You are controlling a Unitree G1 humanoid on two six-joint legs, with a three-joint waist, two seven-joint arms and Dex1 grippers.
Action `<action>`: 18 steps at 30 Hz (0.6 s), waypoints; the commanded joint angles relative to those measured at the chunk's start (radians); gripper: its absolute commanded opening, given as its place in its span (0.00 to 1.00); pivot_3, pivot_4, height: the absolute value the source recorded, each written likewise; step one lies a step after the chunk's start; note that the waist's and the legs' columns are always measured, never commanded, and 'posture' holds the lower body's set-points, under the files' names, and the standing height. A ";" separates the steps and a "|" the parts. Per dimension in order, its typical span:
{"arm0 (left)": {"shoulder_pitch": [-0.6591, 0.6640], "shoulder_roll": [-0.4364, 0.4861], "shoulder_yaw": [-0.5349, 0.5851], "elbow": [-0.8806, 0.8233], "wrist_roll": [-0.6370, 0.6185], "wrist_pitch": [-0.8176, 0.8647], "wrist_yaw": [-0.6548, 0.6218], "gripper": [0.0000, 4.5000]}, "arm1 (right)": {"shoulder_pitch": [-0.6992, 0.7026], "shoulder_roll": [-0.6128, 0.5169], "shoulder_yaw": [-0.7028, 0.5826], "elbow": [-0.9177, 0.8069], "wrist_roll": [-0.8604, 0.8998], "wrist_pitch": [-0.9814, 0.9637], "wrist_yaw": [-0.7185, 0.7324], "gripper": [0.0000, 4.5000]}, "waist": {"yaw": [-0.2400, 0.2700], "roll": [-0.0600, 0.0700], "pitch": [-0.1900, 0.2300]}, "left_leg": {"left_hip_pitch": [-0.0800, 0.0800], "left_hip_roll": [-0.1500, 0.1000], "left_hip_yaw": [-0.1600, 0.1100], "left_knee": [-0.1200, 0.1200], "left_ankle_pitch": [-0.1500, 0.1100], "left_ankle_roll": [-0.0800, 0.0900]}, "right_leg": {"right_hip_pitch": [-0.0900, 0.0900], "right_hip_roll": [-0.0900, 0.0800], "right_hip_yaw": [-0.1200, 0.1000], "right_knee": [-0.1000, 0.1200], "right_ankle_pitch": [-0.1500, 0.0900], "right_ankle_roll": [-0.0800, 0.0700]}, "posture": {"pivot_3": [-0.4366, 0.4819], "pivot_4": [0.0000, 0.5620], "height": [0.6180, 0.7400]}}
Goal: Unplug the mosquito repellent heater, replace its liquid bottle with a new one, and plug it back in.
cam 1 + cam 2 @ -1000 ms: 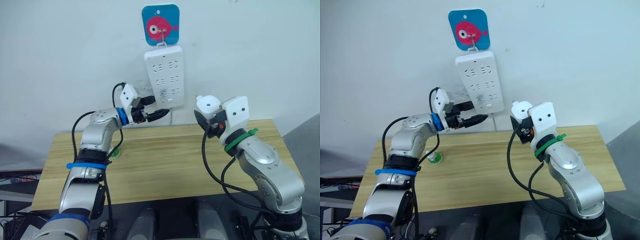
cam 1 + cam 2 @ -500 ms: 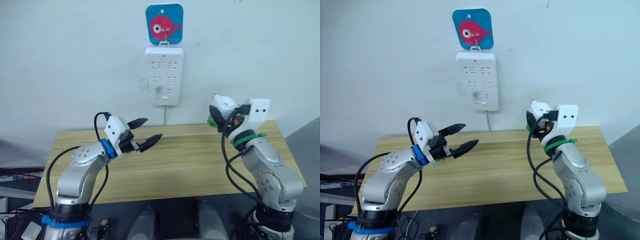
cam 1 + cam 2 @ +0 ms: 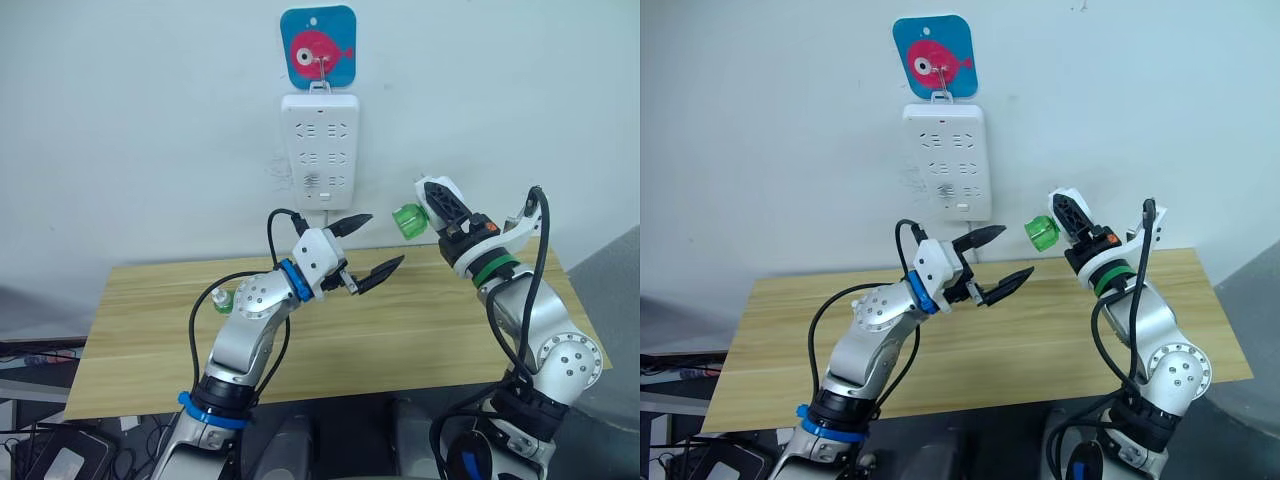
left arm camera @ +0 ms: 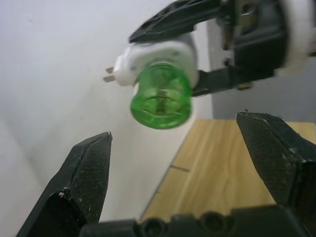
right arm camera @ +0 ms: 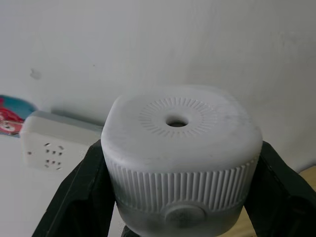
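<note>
The robot's right gripper is clamped around the mosquito repellent heater, a small white rounded unit with a round hole in its face, held up in the air in front of the wall, unplugged, with its green liquid bottle pointing sideways toward the other arm. The left gripper hangs just beside that bottle with its two black fingers spread wide and nothing between them; in the left wrist view the bottle sits centred between the fingers but not yet touched. The step in hand looks like taking the old bottle off. To do it well, the left arm should slide forward until the fingers straddle the bottle's body squarely, close firmly on the green plastic rather than the white housing, then turn it about its own axis while the right grip keeps the heater steady. A second small green bottle with a white top stands on the wooden table behind the left arm, near the table's back edge. On the white wall hangs a long white socket strip beneath a blue hook plate bearing a pink fish.
</note>
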 commanded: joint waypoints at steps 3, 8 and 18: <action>-0.035 -0.036 -0.031 0.021 0.031 -0.066 0.029 0.99 | 0.027 -0.066 0.101 -0.050 0.124 -0.093 -0.048 0.66 | 0.000 0.000 0.000 | 0.000 0.000 0.000 0.000 0.000 0.000 | 0.000 0.000 0.000 0.000 0.000 0.000 | 0.46 0.45 1.00; -0.055 -0.048 -0.028 0.047 0.033 -0.083 0.038 0.99 | 0.048 -0.133 0.170 -0.057 0.178 -0.176 -0.066 0.66 | 0.000 0.000 0.000 | 0.000 0.000 0.000 0.000 0.000 0.000 | 0.000 0.000 0.000 0.000 0.000 0.000 | 0.46 0.45 1.00; -0.087 -0.077 -0.027 0.103 0.028 -0.129 0.049 0.86 | 0.075 -0.233 0.258 -0.069 0.250 -0.287 -0.079 0.66 | 0.001 0.000 0.000 | -0.001 0.000 0.000 0.000 0.000 0.001 | 0.000 0.000 -0.001 -0.001 0.000 0.000 | 0.46 0.47 1.00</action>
